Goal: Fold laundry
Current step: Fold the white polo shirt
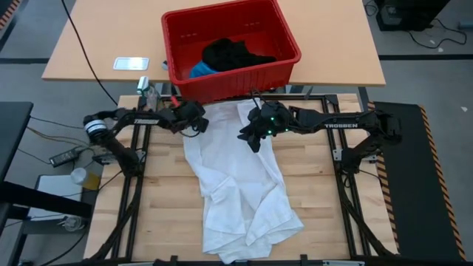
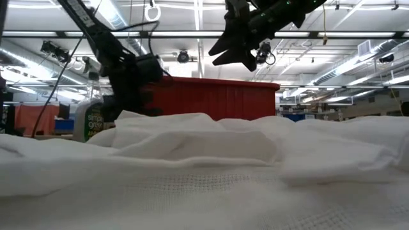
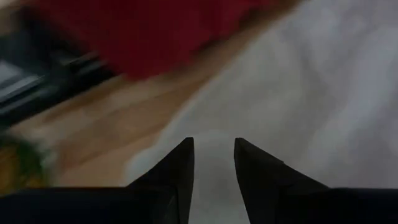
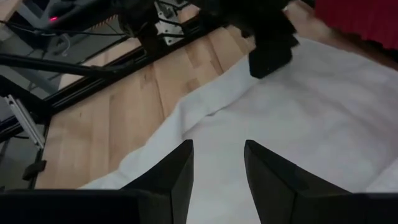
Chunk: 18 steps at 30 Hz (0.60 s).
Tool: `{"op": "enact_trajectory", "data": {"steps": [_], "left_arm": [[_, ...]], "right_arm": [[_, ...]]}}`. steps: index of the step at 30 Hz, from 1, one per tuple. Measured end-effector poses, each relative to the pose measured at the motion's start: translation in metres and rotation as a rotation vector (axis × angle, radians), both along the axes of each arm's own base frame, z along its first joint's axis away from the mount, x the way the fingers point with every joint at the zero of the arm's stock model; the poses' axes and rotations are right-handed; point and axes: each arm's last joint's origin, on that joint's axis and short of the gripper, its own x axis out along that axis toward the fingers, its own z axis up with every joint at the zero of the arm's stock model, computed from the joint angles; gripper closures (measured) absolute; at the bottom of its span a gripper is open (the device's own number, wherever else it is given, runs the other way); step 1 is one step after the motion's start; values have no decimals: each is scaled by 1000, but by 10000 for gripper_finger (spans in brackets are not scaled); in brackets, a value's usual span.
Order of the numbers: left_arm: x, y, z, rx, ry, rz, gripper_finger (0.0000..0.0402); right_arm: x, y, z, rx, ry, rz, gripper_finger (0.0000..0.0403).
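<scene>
A white garment (image 1: 244,192) lies crumpled and spread on the wooden table, reaching from the red basket (image 1: 236,77) to the near edge. A black garment (image 1: 229,53) and a blue one (image 1: 201,70) lie in the basket. My left gripper (image 1: 198,124) is open, low at the white garment's far left edge (image 4: 211,93), fingers slanting down. My right gripper (image 1: 247,139) hangs open above the garment's far middle, well clear of it in the low view (image 2: 236,51). Nothing is between either pair of fingers (image 3: 213,149) (image 4: 217,152). My left gripper stands close over the white garment's far left edge (image 3: 205,134); whether its fingertips touch the cloth I cannot tell. My right gripper touches nothing.
The red basket stands just beyond the table's far edge, close behind both grippers. A green-labelled bottle (image 2: 89,121) stands at the far left. Black frame rails (image 1: 347,199) run along the table's sides. Bare wood (image 1: 166,192) shows left and right of the garment.
</scene>
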Motion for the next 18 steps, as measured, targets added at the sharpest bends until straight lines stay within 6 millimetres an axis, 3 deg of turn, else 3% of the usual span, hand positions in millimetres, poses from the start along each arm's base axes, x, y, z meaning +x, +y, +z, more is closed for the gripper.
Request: {"op": "enact_trajectory", "data": {"steps": [5,13,18], "left_arm": [[10,10,-19,-106,122,-14,286],[20,15,-21,-122,210,-78,291],[23,14,-16,-132,255,-139,366]], "right_arm": [[0,5,-1,24,12,22,253],[1,12,-1,13,17,42,253],[1,12,-1,6,16,44,253]]}}
